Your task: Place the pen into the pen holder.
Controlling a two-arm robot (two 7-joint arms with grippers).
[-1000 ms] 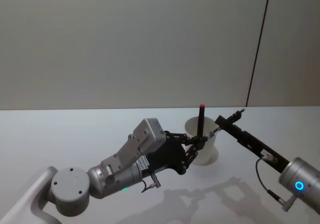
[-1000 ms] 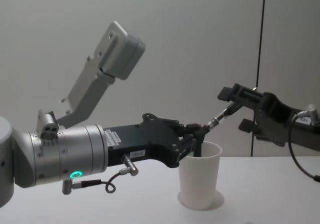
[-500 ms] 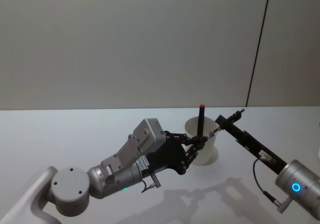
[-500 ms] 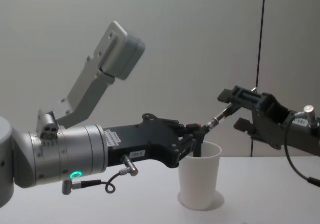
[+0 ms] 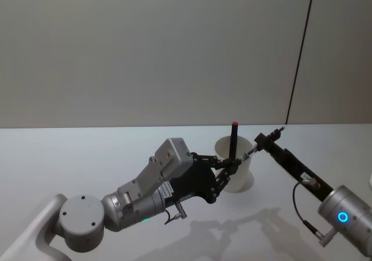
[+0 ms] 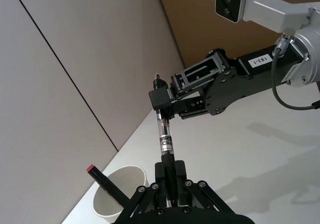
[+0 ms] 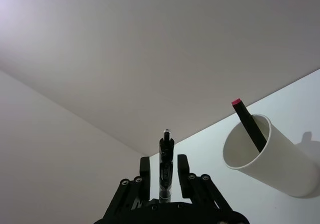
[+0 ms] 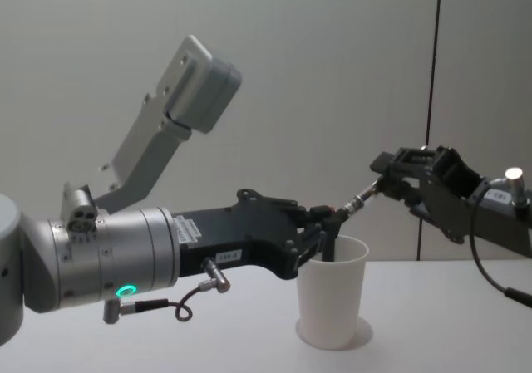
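L claw (image 5: 231,167): clenched on one end of the pen (image 6: 164,139), fingers (image 6: 165,176) pinched tight round barrel; sits just beside pen holder's rim, robot-side.
R claw (image 5: 263,143): still closing on the pen, at its other end; fingers (image 7: 145,170) narrow, either side of barrel, tip poking out past them. In chest view R claw (image 8: 397,178) is up and right of the cup.
Pen: clear barrel w/ printed label, dark ends; spans slantwise between both claws, above the near rim of the holder, not inside it. Chest view shows pen (image 8: 359,198) rising from L claw (image 8: 324,226) toward R.
Pen holder (image 5: 235,165): plain white paper cup, tapered, rolled rim, upright on white worktop (image 5: 87,156), near centre, between the two arms.
Marker (image 5: 233,140): black stick w/ red top, already standing in cup, leaning on wall, sticks out well over rim.
Hard to see: pen is thin in head view, mostly behind L fingers; cup's near side partly covered by L claw; marker's lower end hidden inside cup.
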